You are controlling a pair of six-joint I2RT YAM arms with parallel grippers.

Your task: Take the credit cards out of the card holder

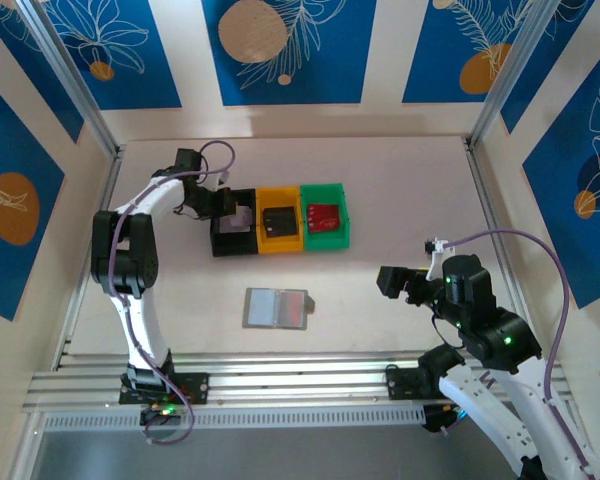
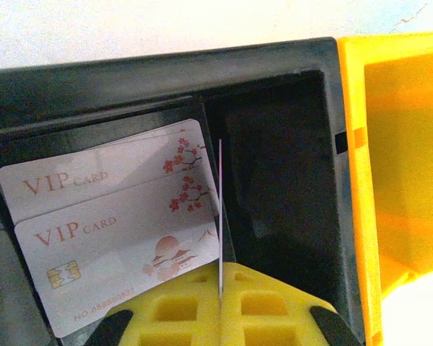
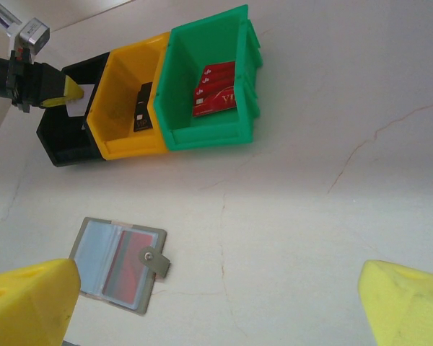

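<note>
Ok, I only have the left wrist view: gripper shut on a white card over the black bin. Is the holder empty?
Observer: No. The holder lies open on the table, with a red card in one panel.
Operator: Where's the right gripper?
Observer: The right gripper hangs open over the table, to the right of the holder and apart from it.
Operator: What's in the green bin?
Observer: Red cards lie in the green bin.
</note>
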